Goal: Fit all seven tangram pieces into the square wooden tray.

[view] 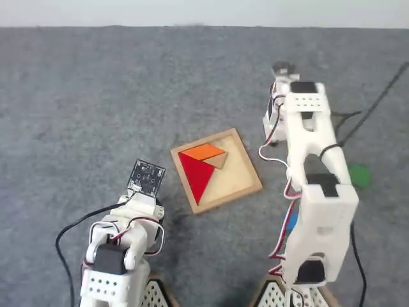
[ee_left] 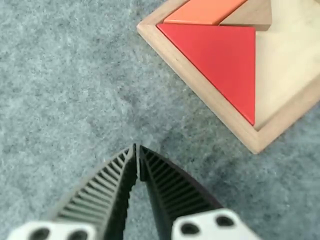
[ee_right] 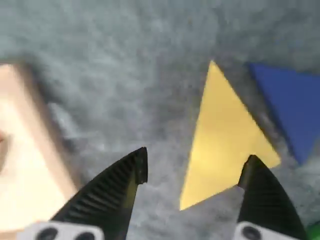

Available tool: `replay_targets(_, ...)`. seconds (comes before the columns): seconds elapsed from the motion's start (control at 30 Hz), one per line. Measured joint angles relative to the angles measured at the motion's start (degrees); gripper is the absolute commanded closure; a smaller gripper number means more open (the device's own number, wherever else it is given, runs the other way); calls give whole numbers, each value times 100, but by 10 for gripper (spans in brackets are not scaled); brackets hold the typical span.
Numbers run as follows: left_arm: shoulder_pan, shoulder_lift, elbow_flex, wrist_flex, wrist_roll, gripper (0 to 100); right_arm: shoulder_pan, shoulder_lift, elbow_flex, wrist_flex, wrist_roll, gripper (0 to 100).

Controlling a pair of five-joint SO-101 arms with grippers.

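The square wooden tray (view: 238, 174) sits mid-table on the grey felt-covered table (view: 96, 96). A large red triangle (view: 197, 173), an orange parallelogram (view: 206, 152) and a small bare-wood triangle (view: 220, 161) are packed against its left side, leaving room for the rest. The right fingers (ee_right: 115, 182) are spread wide and straddle a yellow triangle (ee_right: 225, 135) lying on the table beside the tray, seemingly lined up to grip it. A blue triangle (ee_right: 295, 105) lies just beside that. The left fingers (ee_left: 107, 190) are pressed together, empty, parked over the table off the tray's left side, out of the way.
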Motion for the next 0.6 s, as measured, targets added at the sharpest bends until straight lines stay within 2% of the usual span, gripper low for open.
replay_targets(0.33,0,0,0,0,0,987,554,642,-237,-62,-9,705)
replay_targets(0.5,0,0,0,0,0,987,484,853,-360,9,299,807)
replay_targets(0.6,0,0,0,0,0,987,466,862,-396,9,440,805)
